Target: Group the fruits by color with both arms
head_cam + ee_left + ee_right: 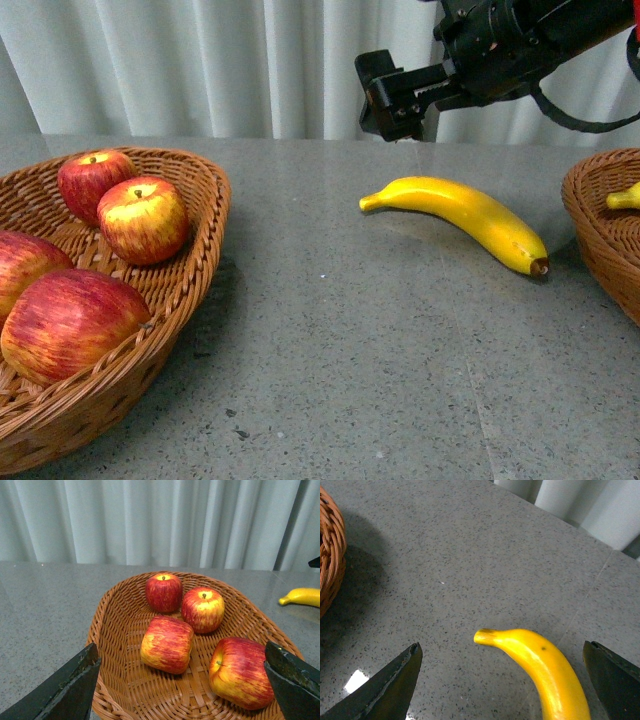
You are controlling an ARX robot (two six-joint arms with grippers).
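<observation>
Several red apples with yellow streaks lie in a wicker basket (pixel 200 260) at the left; one apple (pixel 143 219) sits near its far rim. In the left wrist view the same apples (pixel 167 644) fill the basket (pixel 115 645), and my left gripper (pixel 182 680) hangs open above them, holding nothing. A yellow banana (pixel 465 215) lies on the grey table right of centre. My right gripper (pixel 392 100) hovers open above and behind its stem end. In the right wrist view the banana (pixel 540 670) lies between the spread fingers (pixel 390 690).
A second wicker basket (pixel 600 235) at the right edge holds another banana (pixel 625 197), mostly cut off. White curtains hang behind the table. The rim of the left basket (pixel 330 555) shows in the right wrist view.
</observation>
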